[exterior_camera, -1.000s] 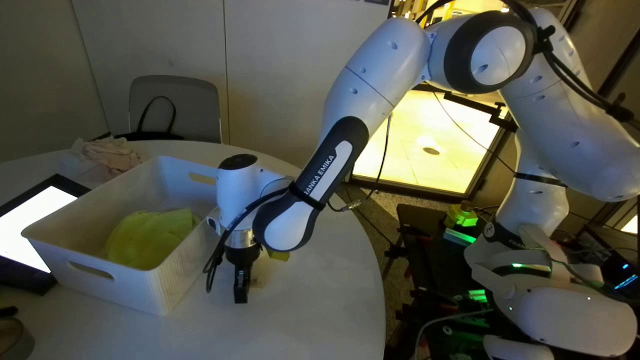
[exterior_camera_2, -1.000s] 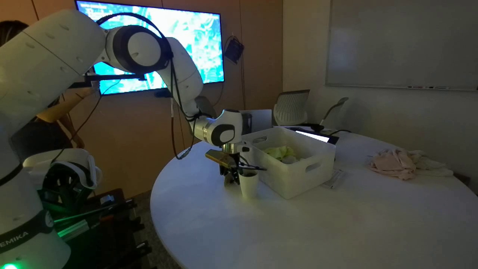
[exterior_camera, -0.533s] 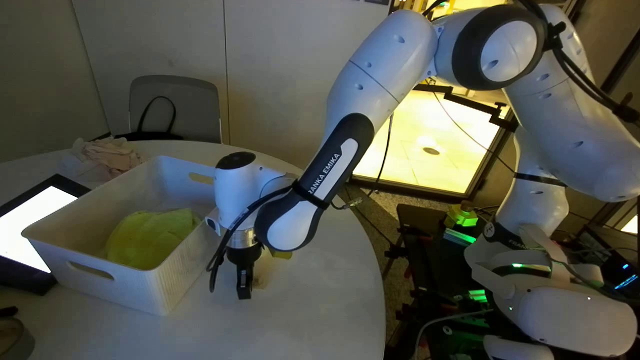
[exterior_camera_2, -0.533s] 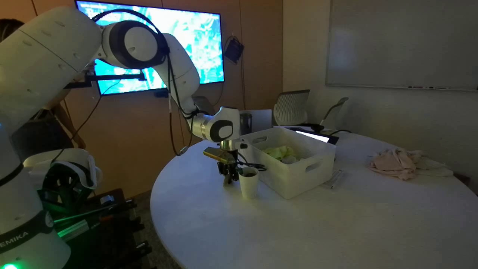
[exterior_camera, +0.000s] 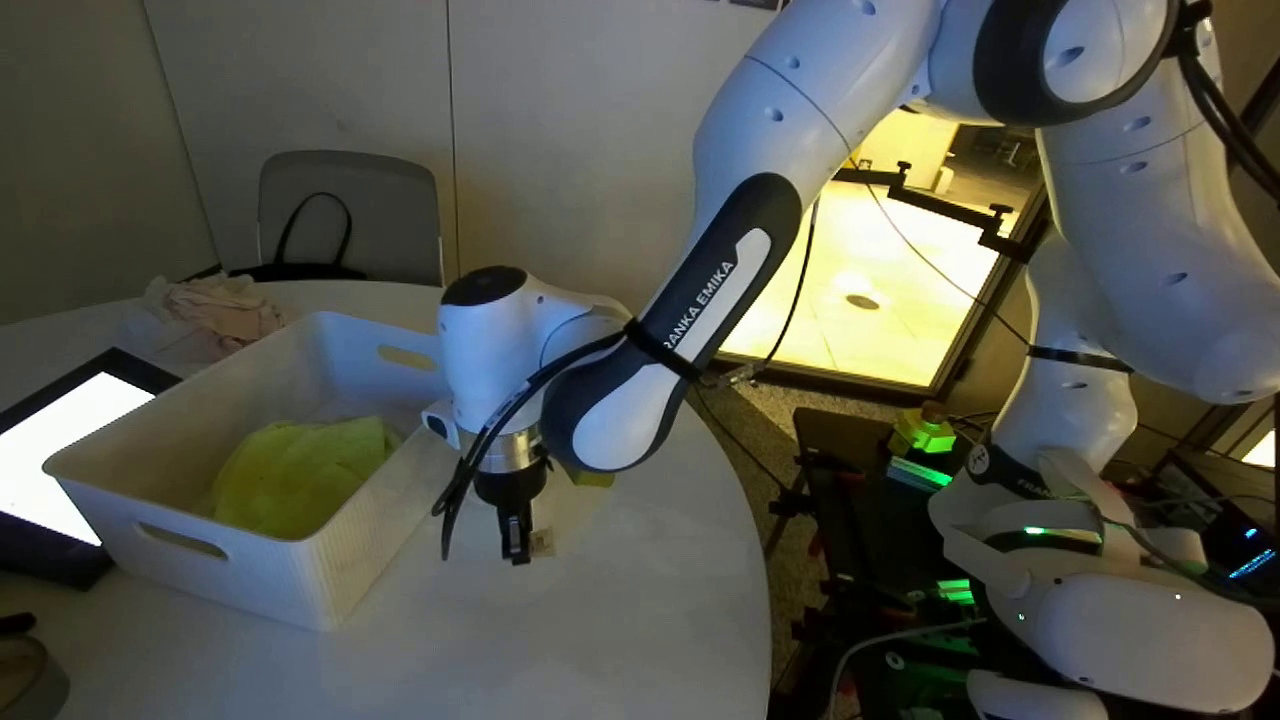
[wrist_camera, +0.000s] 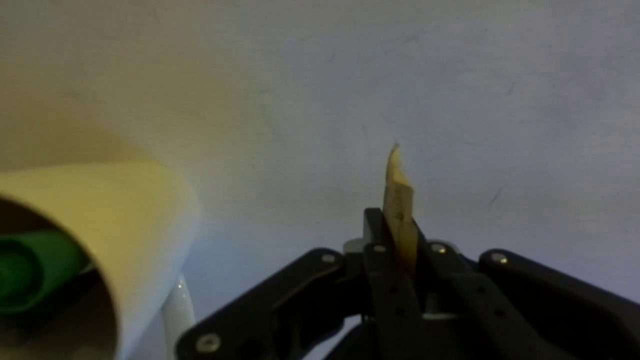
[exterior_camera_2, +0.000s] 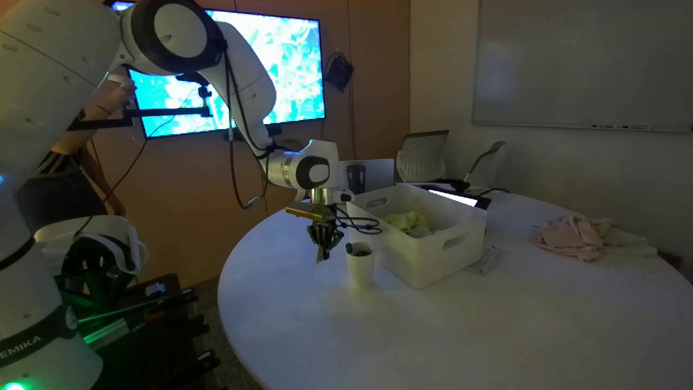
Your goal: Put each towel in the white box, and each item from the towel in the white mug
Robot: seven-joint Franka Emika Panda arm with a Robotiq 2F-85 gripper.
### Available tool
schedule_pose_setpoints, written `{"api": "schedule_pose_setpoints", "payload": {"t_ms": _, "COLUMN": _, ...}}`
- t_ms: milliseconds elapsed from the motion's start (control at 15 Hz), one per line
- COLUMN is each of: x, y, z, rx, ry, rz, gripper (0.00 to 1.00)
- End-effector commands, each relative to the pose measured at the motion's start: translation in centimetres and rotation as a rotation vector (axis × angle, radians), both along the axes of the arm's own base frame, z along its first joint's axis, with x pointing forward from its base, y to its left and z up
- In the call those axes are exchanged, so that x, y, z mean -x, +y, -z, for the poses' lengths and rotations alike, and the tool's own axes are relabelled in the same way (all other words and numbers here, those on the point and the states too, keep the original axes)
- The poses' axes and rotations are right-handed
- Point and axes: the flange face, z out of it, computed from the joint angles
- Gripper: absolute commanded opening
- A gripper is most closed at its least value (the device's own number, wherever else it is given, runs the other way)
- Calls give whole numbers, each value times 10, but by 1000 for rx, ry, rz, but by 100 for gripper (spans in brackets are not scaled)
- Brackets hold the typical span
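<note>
My gripper (wrist_camera: 398, 220) is shut on a thin, flat beige item (wrist_camera: 400, 200), which sticks out past the fingertips and also shows beside the gripper in an exterior view (exterior_camera: 541, 543). It hangs above the table. Just to one side stands the white mug (exterior_camera_2: 361, 272), upright, its rim tilting into the left edge of the wrist view (wrist_camera: 145, 220). Inside the mug lies a green object (wrist_camera: 45, 265). A rumpled yellow-green towel (exterior_camera: 300, 475) rests in the white box (exterior_camera: 270, 585), close by the mug. The arm and box appear to hide the mug from one side.
Pink and white cloths (exterior_camera_2: 574, 238) lie on the round table (exterior_camera_2: 487, 325) beyond the box. A lit tablet (exterior_camera: 70, 440) sits against the box's far side. Cables (exterior_camera_2: 363, 225) dangle from the wrist near the mug. A person (exterior_camera_2: 86, 146) stands behind the arm.
My gripper has risen from the tabletop with the beige item in it and drawn back a little from the mug. The mug, box and towel have stayed put.
</note>
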Motion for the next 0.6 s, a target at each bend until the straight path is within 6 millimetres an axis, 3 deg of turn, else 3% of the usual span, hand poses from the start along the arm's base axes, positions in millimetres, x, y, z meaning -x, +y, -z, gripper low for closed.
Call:
{"api": "schedule_pose_setpoints", "payload": {"t_ms": 0, "x": 9, "y": -6, "z": -24, "rx": 49, "ry": -17, "rz": -17, "gripper": 9}}
{"api": "schedule_pose_setpoints", "payload": {"t_ms": 533, "x": 0, "y": -21, "z": -80, "rx": 84, "ry": -114, "rz": 24, "gripper": 9}}
